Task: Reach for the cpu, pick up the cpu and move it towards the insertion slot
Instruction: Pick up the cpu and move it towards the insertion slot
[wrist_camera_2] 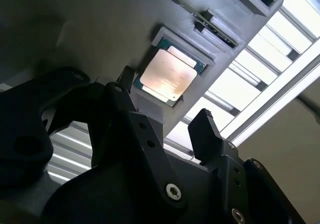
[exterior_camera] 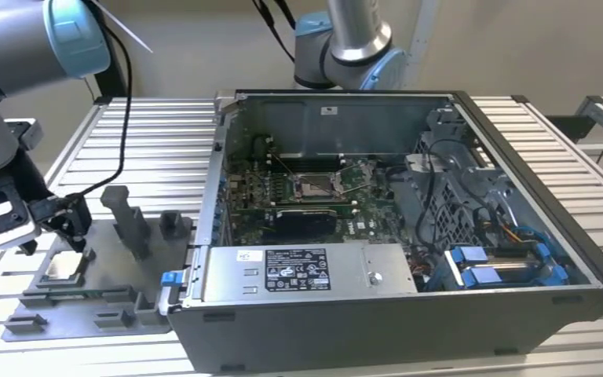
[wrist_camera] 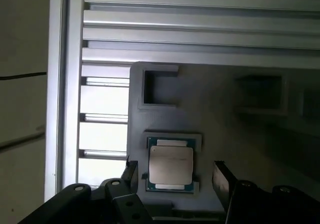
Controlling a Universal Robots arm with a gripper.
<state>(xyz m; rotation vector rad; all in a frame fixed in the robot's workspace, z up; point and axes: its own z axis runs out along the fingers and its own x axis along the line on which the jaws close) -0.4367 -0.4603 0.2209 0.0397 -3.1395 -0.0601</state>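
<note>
Just above the cpu, I'm hovering the gripper with its jaws spread either side of the chip, not touching. The cpu is sitting flat in its grey tray, not yet lifted; the socket is waiting well apart from it.

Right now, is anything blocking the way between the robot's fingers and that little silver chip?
Nothing visible does. In the first wrist view the cpu lies uncovered in the grey fixture. The open fingers sit one to each side of it, with only clear space between them and the chip.
</note>
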